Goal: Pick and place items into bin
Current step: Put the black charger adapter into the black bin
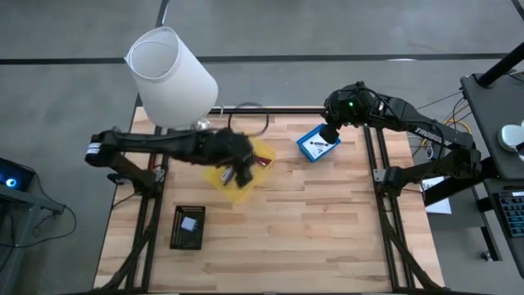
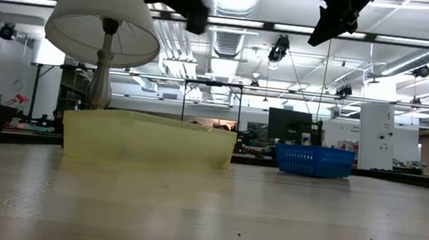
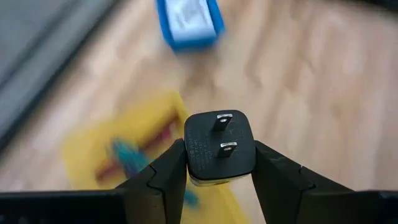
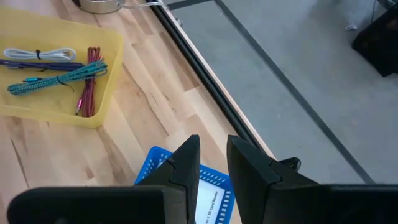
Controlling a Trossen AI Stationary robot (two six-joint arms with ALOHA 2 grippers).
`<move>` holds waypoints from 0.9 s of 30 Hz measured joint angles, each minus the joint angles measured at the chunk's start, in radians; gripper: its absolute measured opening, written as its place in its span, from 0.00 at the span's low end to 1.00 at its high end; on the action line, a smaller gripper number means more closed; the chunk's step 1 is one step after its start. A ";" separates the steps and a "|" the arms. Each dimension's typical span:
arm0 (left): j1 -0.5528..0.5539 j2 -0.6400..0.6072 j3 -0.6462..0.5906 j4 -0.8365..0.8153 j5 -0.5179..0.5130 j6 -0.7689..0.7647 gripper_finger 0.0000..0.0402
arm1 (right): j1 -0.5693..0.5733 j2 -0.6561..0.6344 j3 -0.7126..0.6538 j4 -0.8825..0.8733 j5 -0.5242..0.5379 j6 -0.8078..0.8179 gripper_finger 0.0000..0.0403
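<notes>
Above the yellow tray (image 4: pixel 106 68) holding four bundled cables (image 4: pixel 59 78), the left gripper (image 3: pixel 219 180) pinches one black plug adapter (image 3: pixel 219 148), while the right gripper (image 4: pixel 213 163), fingers slightly parted, hovers over the blue basket (image 1: pixel 318 144).

light: bright, even overhead | blur: left wrist background | glare: low-view ceiling

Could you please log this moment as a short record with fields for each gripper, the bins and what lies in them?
left gripper: shut on black plug adapter, raised above yellow tray
right gripper: empty, fingers slightly apart, above blue basket
yellow tray contents: bundled cables, teal, red, white, purple
blue basket contents: white packet
black basket: near the table's front left, holds a pale item
lamp: back left of table
</notes>
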State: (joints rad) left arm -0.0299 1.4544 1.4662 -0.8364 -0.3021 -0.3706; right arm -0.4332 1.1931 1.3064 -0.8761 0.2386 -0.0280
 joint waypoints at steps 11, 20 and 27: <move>-0.171 -0.016 -0.003 -0.504 0.228 -0.277 0.34 | 0.000 0.000 0.000 0.000 0.000 0.002 0.17; -0.315 -0.007 -0.129 -0.582 0.389 -0.290 0.34 | 0.001 0.000 0.000 0.001 -0.001 0.002 0.17; -0.397 0.005 -0.225 -0.480 0.552 -0.357 0.34 | 0.001 0.000 0.000 0.003 -0.001 0.002 0.17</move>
State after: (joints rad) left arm -0.4272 1.4597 1.2412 -1.3160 0.2497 -0.7279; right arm -0.4324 1.1931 1.3064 -0.8734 0.2375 -0.0261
